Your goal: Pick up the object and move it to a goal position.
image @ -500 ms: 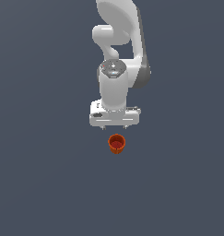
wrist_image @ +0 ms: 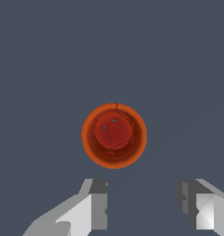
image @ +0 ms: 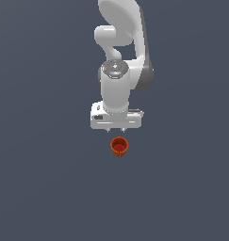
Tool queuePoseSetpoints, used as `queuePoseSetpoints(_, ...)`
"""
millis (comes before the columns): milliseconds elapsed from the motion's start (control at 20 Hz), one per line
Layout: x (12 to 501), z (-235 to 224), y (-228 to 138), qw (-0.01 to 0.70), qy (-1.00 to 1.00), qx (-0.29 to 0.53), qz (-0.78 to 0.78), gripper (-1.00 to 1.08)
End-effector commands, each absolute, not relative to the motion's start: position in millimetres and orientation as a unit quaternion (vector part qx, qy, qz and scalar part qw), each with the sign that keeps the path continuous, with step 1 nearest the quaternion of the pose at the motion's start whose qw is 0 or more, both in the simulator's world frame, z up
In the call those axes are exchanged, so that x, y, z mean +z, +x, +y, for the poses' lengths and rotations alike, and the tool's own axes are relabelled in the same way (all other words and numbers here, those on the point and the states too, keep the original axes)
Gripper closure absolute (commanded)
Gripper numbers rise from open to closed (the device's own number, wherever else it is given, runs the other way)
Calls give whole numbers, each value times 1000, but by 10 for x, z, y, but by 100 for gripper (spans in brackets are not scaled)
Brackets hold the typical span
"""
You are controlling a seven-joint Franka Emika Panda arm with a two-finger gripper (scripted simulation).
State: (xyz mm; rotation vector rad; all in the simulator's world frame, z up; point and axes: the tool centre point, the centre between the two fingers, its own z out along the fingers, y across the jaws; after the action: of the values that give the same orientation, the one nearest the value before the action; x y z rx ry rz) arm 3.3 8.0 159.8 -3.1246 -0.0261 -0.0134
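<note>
While the gripper [image: 116,129] hangs above the grey floor [image: 45,188], jaws parted and empty, the orange-red cup [image: 119,147] stands upright just below and in front of it, apart from both fingers [wrist_image: 98,209]; wrist view looks straight into its mouth.

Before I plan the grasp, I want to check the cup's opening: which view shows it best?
The wrist view: it looks straight down into the cup, showing the whole round rim and the inside bottom. The exterior view shows the cup small and at a slant, just below the open end effector.
</note>
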Motion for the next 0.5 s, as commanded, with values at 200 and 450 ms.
queuePoseSetpoints(200,1574,79,33,5,-1000,-7,3,-20)
queuePoseSetpoints(450,1523,77,29,0,-1000,-13,26,-20)
